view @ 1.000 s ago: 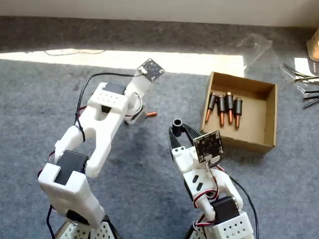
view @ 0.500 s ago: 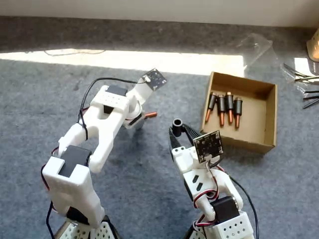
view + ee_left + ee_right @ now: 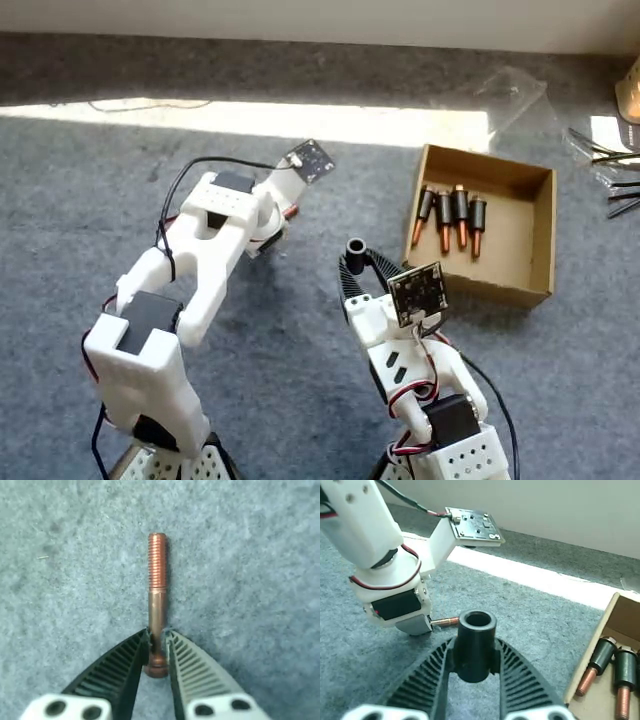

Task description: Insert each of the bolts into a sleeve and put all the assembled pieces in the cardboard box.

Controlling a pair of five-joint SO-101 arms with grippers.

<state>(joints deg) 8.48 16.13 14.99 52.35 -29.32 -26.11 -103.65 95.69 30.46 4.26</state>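
My left gripper [image 3: 157,642] is shut on a copper bolt [image 3: 157,595] near its head, with the threaded end sticking out over the grey carpet. In the high view that bolt [image 3: 291,211] peeks out beside the left arm's wrist. My right gripper [image 3: 472,652] is shut on a black sleeve [image 3: 476,642], held upright with its bore open upward; in the high view the sleeve [image 3: 355,246] sits between the left arm and the cardboard box [image 3: 520,285]. From the right wrist view the bolt [image 3: 445,622] points toward the sleeve, a short way apart.
Several assembled bolt-and-sleeve pieces [image 3: 447,217] lie side by side in the box, also seen as pieces [image 3: 602,662] in the right wrist view. Clear plastic wrap [image 3: 515,95] and black cables [image 3: 610,160] lie at the far right. Carpet covers the floor.
The left arm has turned its wrist and pulled the bolt back, so less of it shows in the high view. The right arm with the sleeve has stayed still.
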